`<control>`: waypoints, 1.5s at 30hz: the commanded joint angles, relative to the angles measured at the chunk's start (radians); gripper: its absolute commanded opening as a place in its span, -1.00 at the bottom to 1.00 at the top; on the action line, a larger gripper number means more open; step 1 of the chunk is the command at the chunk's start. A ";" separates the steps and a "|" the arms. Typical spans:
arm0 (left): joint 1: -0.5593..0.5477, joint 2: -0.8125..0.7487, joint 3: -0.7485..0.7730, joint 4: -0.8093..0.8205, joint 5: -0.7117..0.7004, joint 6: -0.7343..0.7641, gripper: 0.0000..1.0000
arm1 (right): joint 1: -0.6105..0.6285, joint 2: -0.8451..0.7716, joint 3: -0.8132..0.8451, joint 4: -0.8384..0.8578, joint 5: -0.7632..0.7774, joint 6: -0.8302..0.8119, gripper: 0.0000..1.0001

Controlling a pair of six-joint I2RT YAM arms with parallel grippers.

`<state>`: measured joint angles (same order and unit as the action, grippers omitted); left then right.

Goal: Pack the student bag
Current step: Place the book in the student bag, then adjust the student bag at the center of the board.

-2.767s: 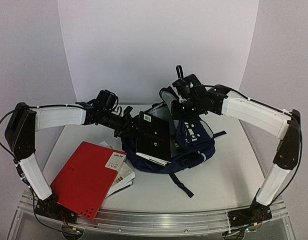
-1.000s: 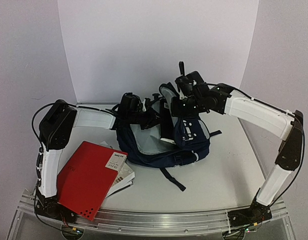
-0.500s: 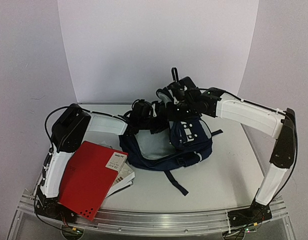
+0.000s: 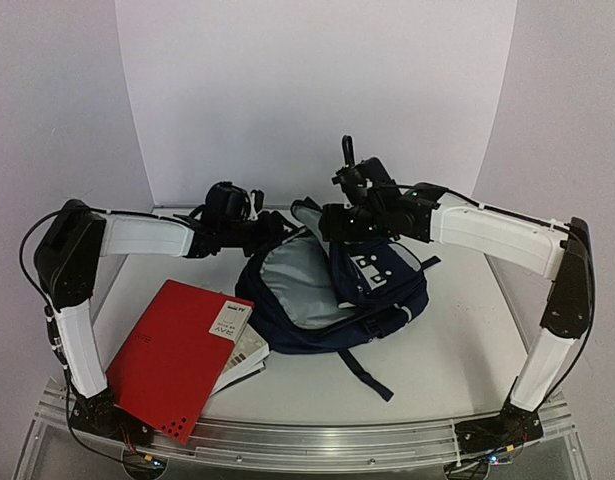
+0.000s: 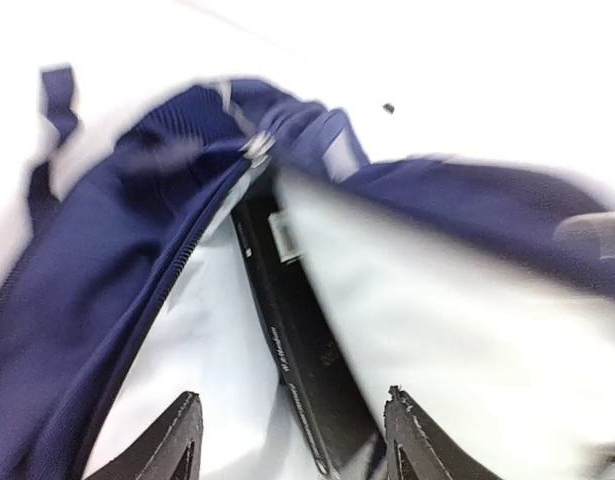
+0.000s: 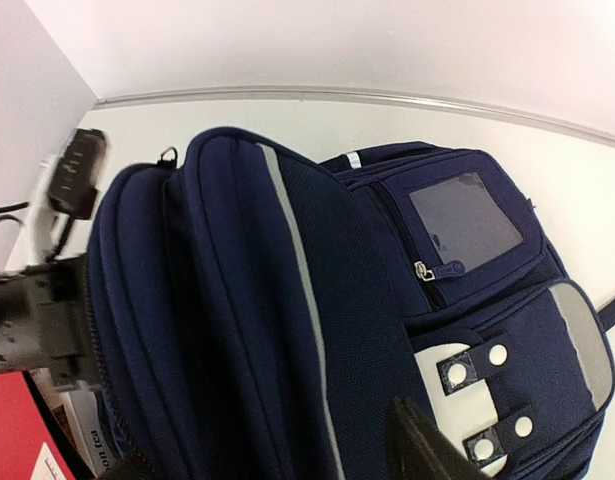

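A red book (image 4: 177, 355) lies on loose papers (image 4: 249, 358), well in front of the left gripper (image 5: 292, 415). That gripper's fingers stand apart and empty over the open mouth of the student bag (image 4: 379, 288), where a dark book (image 5: 297, 370) stands against grey lining. The bag slumps on the table (image 4: 457, 330) between both grippers. The right gripper (image 6: 262, 440), fingers also spread, hangs over the bag's top flap.

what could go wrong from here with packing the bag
1. Both the left gripper and the right gripper stand open by the dark navy striped fabric backpack, so its grey-lined mouth may sag shut over the flat black book inside.
2. The flat red book lies on loose white papers near the front left edge of the table; lifting it may scatter them.
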<state>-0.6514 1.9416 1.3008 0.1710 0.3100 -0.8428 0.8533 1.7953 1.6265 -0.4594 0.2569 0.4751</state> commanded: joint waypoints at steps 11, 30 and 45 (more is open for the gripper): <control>0.079 -0.315 -0.023 -0.278 -0.096 0.133 0.47 | -0.173 -0.215 -0.235 0.061 0.003 0.061 0.96; 0.196 -0.271 -0.009 -0.350 0.017 0.152 0.72 | -0.334 -0.475 -0.342 0.078 -0.419 0.023 0.97; 0.225 -0.157 0.020 -0.322 0.181 0.142 0.73 | -0.428 -0.403 -0.542 0.054 -0.207 0.147 0.86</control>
<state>-0.4263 1.7240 1.2620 -0.1827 0.4024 -0.7071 0.4263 1.3358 1.1604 -0.3857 0.0005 0.5831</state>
